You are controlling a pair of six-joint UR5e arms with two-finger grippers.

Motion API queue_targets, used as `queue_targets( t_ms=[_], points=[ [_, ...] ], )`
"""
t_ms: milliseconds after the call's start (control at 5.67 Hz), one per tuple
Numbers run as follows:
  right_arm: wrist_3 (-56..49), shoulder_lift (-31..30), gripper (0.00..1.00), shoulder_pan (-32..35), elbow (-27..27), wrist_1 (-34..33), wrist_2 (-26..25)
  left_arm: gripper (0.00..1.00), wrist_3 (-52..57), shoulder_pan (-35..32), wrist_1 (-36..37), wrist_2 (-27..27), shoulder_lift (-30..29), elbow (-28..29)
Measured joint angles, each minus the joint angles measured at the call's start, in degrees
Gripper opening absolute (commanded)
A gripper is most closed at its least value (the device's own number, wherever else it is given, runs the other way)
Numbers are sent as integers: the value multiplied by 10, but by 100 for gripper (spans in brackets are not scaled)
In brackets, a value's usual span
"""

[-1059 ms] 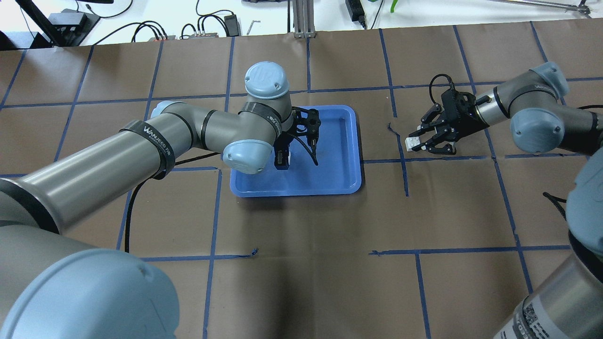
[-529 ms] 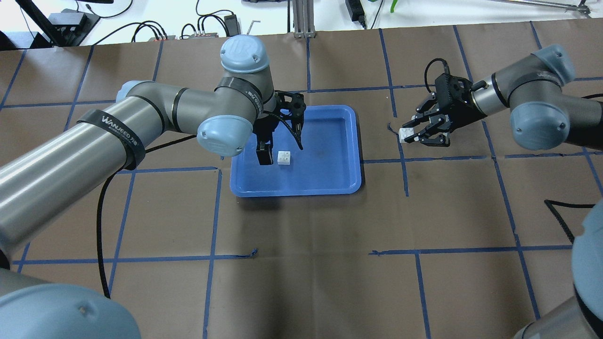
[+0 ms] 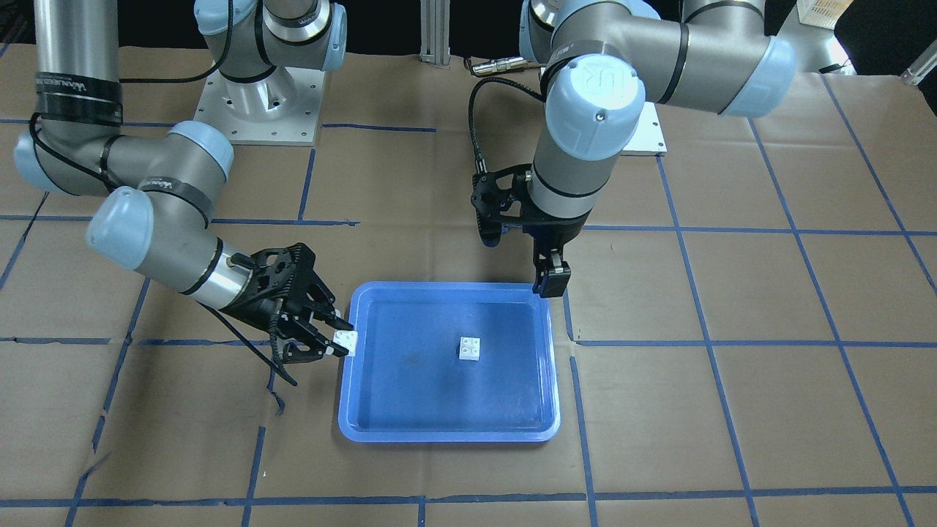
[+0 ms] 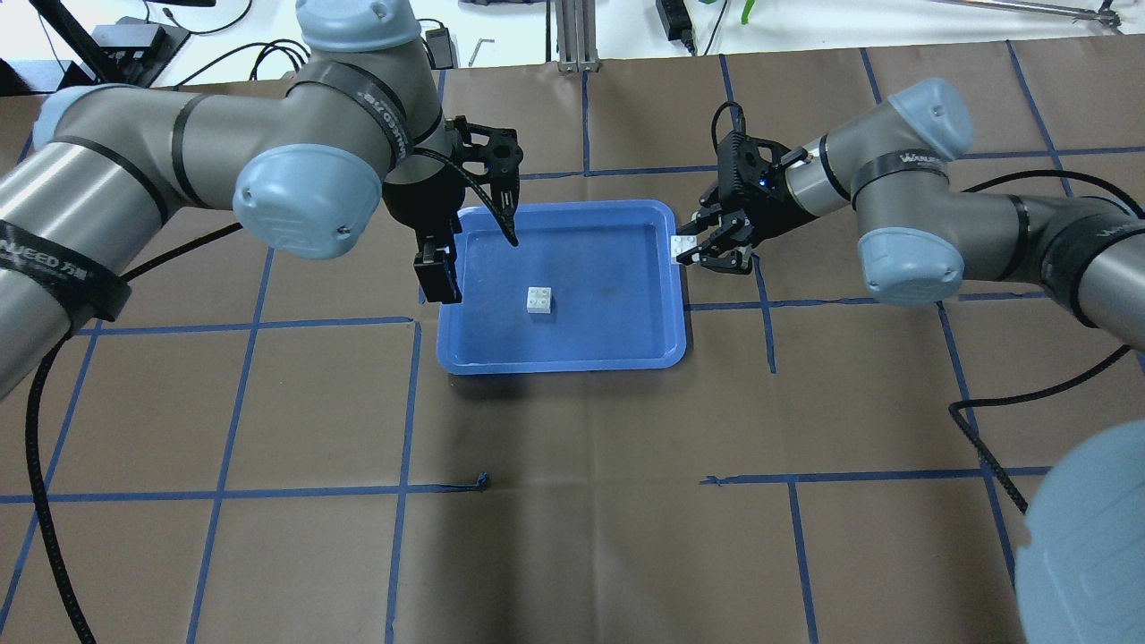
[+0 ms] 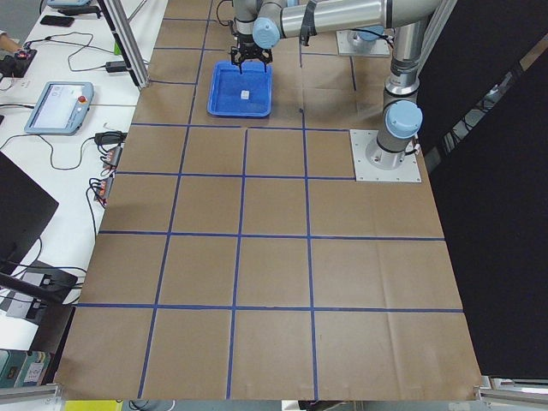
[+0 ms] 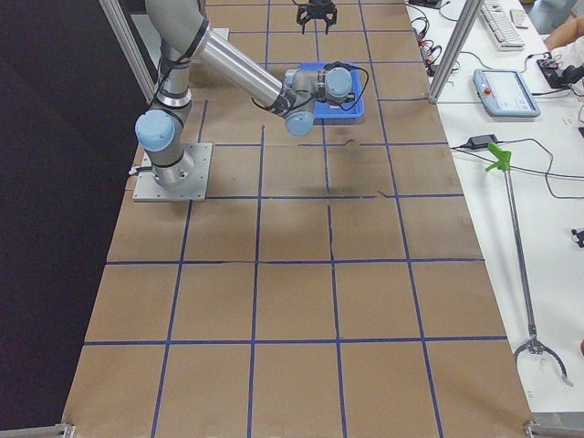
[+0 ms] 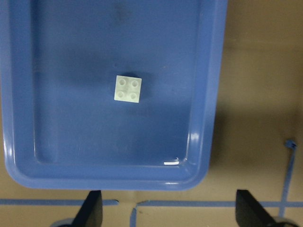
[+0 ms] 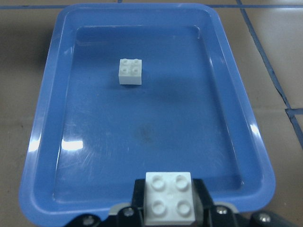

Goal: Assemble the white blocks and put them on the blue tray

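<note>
**Surface:** we log a table [image 4: 590, 501] laid with brown paper and ruled into large squares by blue tape lines [image 4: 268, 492]. Beyond its far edge stands a white bench [image 4: 268, 27] strewn with black cables.

**Blue tray** [image 4: 626, 356]: flat on the paper near the table's middle, raised rim all round, with bare paper on every side.

**Loose white block** [image 4: 539, 300]: studs up on the tray floor, a little to the robot's left of centre, well apart from every rim.

**Left gripper** [image 4: 476, 259]: raised over the tray's far left corner, jaws spread wide with nothing between them.

**Right gripper** [image 4: 691, 252]: raised at the tray's right rim, jaws closed on the held white block [image 4: 683, 248], studs up. The block clears the rim.
</note>
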Motion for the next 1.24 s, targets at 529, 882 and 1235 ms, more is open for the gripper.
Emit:
queue_targets(
  t_ms=[529,882,1235],
  points=[
    [150,65,22,83,0,-178,-2,99,-187,18,-67,-26,73,20],
    [169,108,23,115,-1,-237,-5,99,-342,63,-86,-23,111,19],
    [171,127,23,121,-2,-242,-4,99,-508,72,-83,-21,133,13]
  ],
)
